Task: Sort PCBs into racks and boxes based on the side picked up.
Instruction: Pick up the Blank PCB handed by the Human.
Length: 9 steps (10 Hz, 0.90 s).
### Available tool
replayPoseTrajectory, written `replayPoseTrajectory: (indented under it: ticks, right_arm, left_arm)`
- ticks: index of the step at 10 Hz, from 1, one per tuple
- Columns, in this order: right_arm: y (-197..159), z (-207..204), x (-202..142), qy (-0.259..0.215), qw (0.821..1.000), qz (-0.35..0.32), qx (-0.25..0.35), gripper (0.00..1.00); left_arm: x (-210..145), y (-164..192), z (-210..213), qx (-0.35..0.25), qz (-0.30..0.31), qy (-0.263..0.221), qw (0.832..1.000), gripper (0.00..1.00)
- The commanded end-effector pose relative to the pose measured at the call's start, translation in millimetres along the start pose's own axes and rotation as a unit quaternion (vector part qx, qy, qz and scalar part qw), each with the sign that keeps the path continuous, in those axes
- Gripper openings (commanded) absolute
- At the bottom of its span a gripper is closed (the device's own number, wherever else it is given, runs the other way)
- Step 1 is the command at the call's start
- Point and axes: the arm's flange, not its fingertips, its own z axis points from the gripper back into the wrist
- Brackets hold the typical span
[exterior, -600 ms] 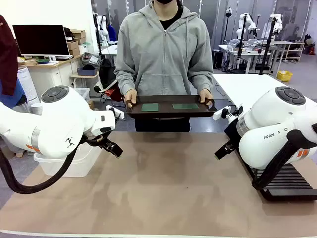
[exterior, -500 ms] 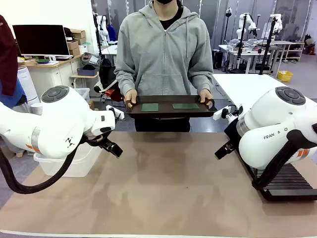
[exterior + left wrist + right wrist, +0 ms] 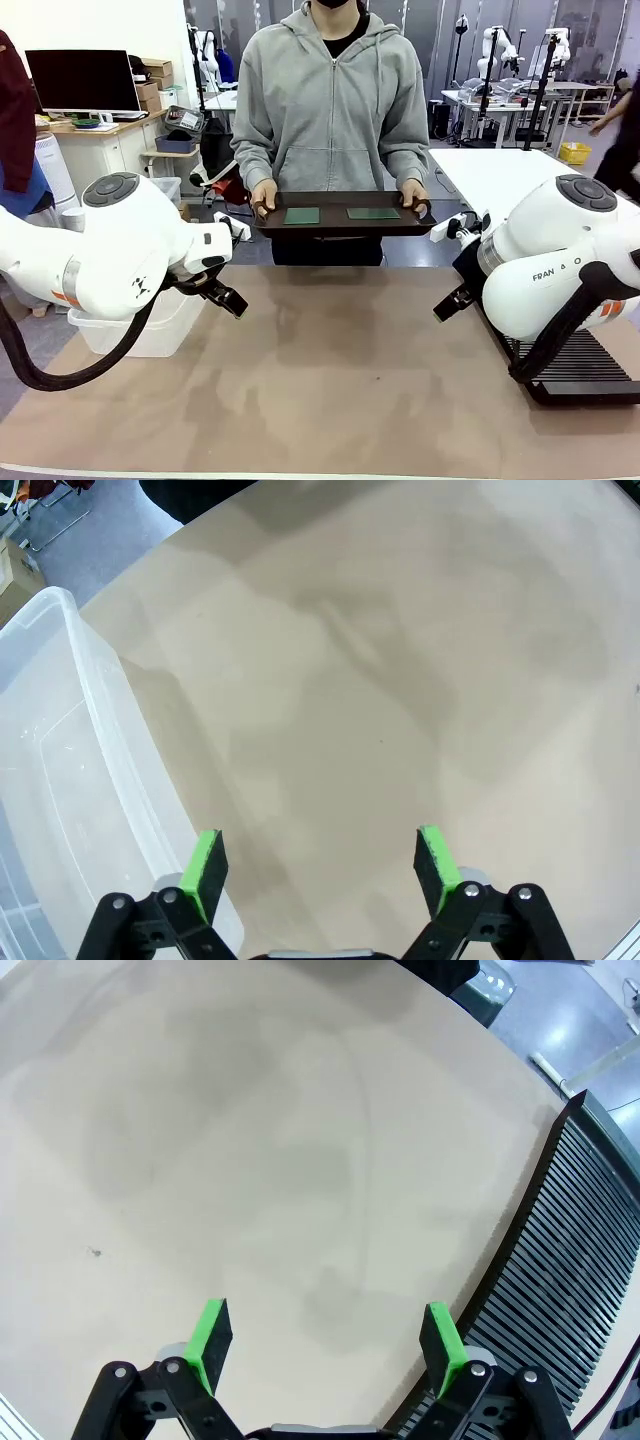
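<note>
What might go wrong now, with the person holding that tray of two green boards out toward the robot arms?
The thin flat dark-green boards lie flush on the hand-held dark brown tray; the open left gripper or right gripper might push one off. Either might also bump the person's hands on the tray's handles.

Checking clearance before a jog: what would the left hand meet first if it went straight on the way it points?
Probably the bare table, beside the wall of the clear tub; the left hand has nothing else ahead.
</note>
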Motion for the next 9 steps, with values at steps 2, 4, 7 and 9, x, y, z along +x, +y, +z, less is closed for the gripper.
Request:
replayPoseTrajectory:
  ticks: [2,4,7,9]
  right_arm:
    - [-0.1,-0.1,0.0,0.000,1.000,0.000,0.000,1.00]
    - [-0.1,-0.1,0.0,0.000,1.000,0.000,0.000,1.00]
    - [-0.1,-0.1,0.0,0.000,1.000,0.000,0.000,1.00]
    - [-0.1,-0.1,0.0,0.000,1.000,0.000,0.000,1.00]
  left_arm:
    - [-0.1,0.0,-0.1,0.000,0.000,0.000,1.000,1.00]
    - [-0.1,0.0,-0.1,0.000,0.000,0.000,1.000,1.00]
    - [-0.1,0.0,-0.1,0.000,0.000,0.000,1.000,1.00]
    - [-0.1,0.0,-0.1,0.000,0.000,0.000,1.000,1.00]
